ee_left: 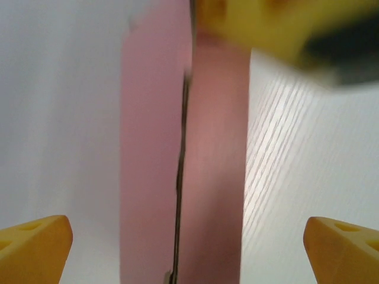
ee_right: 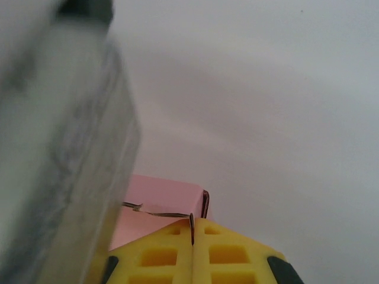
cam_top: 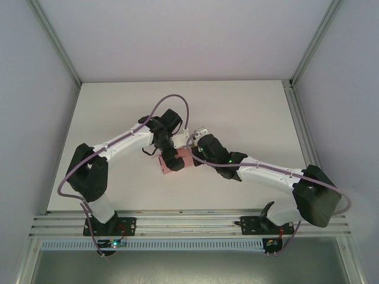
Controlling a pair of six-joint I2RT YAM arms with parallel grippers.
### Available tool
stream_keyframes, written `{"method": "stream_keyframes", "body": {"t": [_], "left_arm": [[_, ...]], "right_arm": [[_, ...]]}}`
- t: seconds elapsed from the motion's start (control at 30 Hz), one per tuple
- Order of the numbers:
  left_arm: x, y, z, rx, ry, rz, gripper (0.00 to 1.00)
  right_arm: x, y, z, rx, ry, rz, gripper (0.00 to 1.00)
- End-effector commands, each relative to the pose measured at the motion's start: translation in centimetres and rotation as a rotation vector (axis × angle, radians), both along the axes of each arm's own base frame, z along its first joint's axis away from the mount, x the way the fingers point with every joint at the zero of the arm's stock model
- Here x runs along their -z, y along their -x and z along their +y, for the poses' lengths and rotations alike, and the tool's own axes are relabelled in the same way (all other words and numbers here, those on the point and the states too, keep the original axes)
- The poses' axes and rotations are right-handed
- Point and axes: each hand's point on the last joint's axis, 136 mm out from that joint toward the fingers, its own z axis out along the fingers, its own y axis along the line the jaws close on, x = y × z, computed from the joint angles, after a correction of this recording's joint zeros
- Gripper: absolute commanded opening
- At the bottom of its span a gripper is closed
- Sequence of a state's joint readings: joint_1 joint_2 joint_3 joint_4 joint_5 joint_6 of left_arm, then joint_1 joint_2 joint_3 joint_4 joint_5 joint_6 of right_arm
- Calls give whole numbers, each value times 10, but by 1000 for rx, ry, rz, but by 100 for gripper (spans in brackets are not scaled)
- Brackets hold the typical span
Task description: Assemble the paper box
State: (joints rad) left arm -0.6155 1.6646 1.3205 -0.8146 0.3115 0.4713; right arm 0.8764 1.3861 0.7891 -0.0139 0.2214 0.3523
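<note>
Top external view shows the arms meeting over the middle of the tabletop [cam_top: 237, 112], where the pink paper box [cam_top: 177, 161] sits between the left hand [cam_top: 170, 155] and the right hand [cam_top: 194, 155]; whether it rests on the tabletop or hangs just above cannot be told. Left wrist view has the paper box [ee_left: 183, 165] as a tall pink strip up the centre of the frame, a dark seam down its middle. The left hand's yellow fingertips [ee_left: 35, 242] sit in the lower left and lower right corners, spread wide and apart from the card on both sides. At the upper right, blurred yellow fingers [ee_left: 254, 23] of the right hand meet the far end of the box. Right wrist view shows the right hand [ee_right: 192, 236] at bottom centre, fingers pressed together and pinching a thin edge of the pink card [ee_right: 163, 198]; a blurred grey shape [ee_right: 65, 148] stands at the left
</note>
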Motion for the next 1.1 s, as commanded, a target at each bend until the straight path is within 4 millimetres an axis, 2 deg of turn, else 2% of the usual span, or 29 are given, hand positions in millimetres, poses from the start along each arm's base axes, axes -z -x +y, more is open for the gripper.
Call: {"method": "stream_keyframes", "body": {"t": [0.0, 0.07, 0.17, 0.23, 0.33, 0.4, 0.5, 0.63, 0.77, 0.93, 1.07], "left_arm": [[-48, -14, -13, -83, 118, -126, 100], [-56, -19, -3, -180, 102, -151, 100], [-57, -26, 29, -413, 14, -169, 100], [-49, -21, 52, -553, -48, -153, 100], [-40, -8, 71, -669, -61, -138, 100], [-41, -2, 68, -681, -6, -125, 100], [-43, 6, 54, -576, 76, -126, 100], [-39, 1, 53, -516, 83, -189, 100], [-15, 2, 44, -418, 64, -176, 100], [21, -7, 35, -384, 3, -127, 100], [50, 7, 23, -329, -32, 34, 97]], "right_arm": [[6, 4, -5, 50, 31, 51, 0], [5, 3, -4, 63, 37, 53, 0], [4, 2, -4, 73, 47, 56, 0], [4, 1, -4, 77, 49, 62, 0], [9, 0, -3, 79, 54, 77, 0], [13, 0, -3, 83, 65, 93, 0], [15, 0, -1, 75, 53, 133, 0], [15, -1, 10, 44, 2, 185, 0], [20, -4, 16, 34, 8, 216, 0], [44, 7, 12, 24, 34, 278, 0], [49, 14, 7, 4, 55, 290, 2]]}}
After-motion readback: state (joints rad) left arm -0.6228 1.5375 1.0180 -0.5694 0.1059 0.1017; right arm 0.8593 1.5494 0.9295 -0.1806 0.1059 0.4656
